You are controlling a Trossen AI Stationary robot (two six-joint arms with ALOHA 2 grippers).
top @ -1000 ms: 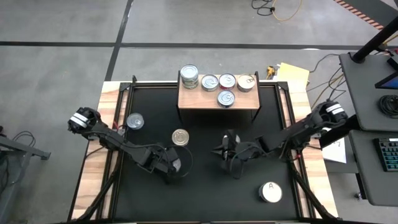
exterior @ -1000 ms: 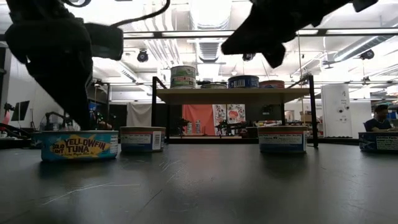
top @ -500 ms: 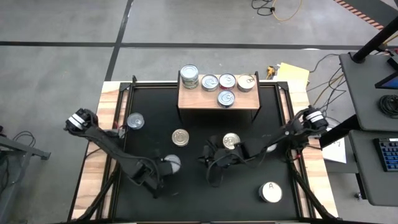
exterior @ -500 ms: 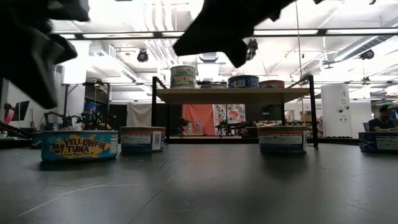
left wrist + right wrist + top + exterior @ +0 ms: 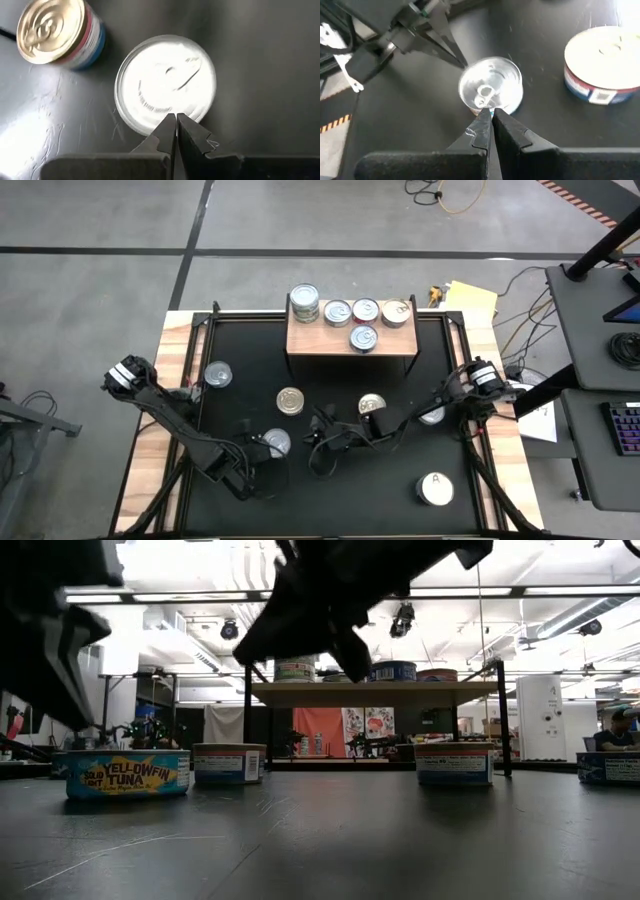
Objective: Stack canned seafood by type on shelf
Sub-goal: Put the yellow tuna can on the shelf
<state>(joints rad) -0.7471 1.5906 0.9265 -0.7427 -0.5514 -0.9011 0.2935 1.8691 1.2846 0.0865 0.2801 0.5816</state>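
The two arms may collide: both grippers point at the same silver tin (image 5: 276, 442) near the table's middle. The left gripper (image 5: 262, 463) hangs at its 7 o'clock side and the right gripper (image 5: 312, 442) at its 3 o'clock side. Each has its fingers pressed together and holds nothing, so neither can take the tin without opening first. The shelf (image 5: 350, 340) stands at 12 o'clock and carries six tins.
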